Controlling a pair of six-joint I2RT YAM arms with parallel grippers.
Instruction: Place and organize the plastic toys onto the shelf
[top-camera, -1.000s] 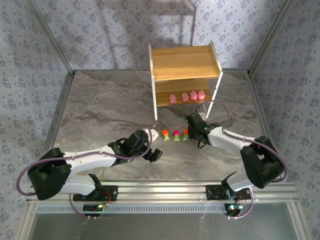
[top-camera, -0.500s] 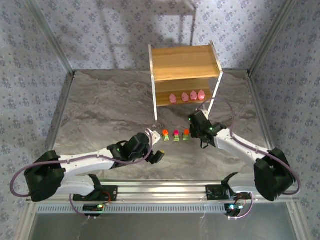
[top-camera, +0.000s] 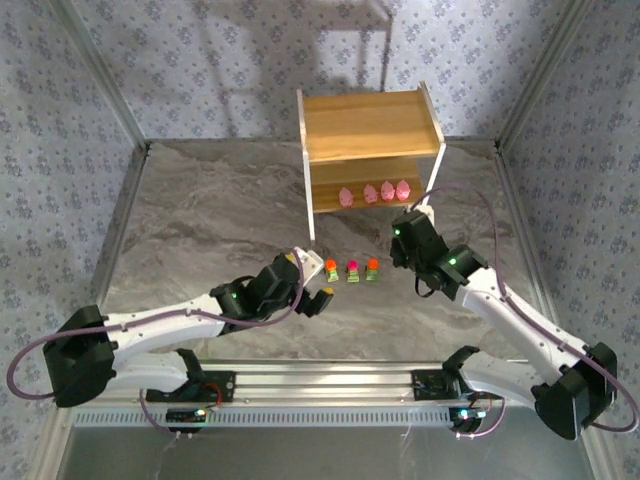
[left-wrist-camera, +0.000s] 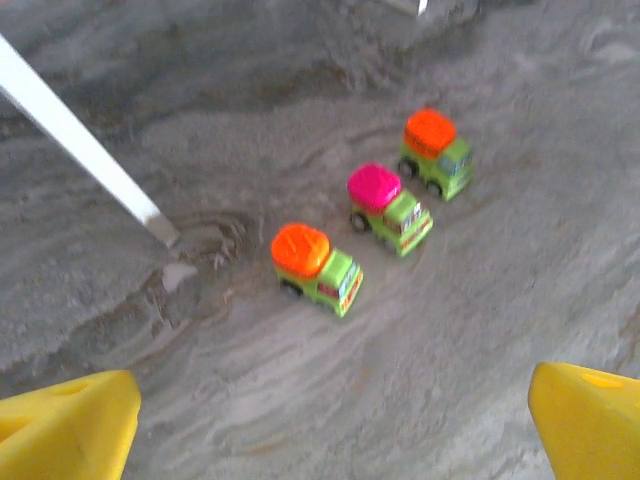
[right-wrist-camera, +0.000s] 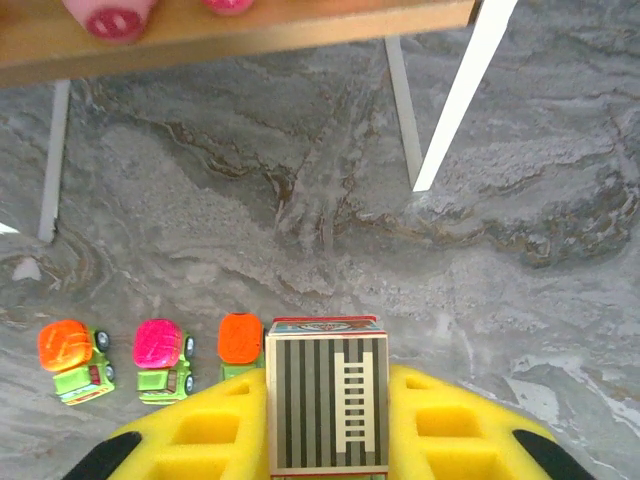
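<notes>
In the right wrist view my right gripper (right-wrist-camera: 326, 388) is shut on a blocky car-like toy (right-wrist-camera: 325, 415) with a striped, ladder-printed top, held above the table. Three green-based cars stand in a row on the marble: orange (left-wrist-camera: 315, 265), magenta (left-wrist-camera: 390, 208) and orange-red (left-wrist-camera: 437, 153). My left gripper (left-wrist-camera: 330, 430) is open just short of the orange one, with nothing between its yellow fingers (left-wrist-camera: 65, 425). Seen from above, the shelf (top-camera: 370, 125) stands at the back with several pink toys (top-camera: 375, 192) on its lower tier. The right gripper (top-camera: 405, 234) hovers in front of it.
The shelf's thin white legs (right-wrist-camera: 465, 90) reach the table just ahead of the right gripper, and another leg (left-wrist-camera: 80, 150) stands left of the car row. Metal frame posts and patterned walls (top-camera: 70, 120) enclose the marble table (top-camera: 200, 210).
The right gripper has moved away from the car row, right and toward the shelf, carrying the striped toy. The left arm has risen, its gripper higher above the table.
</notes>
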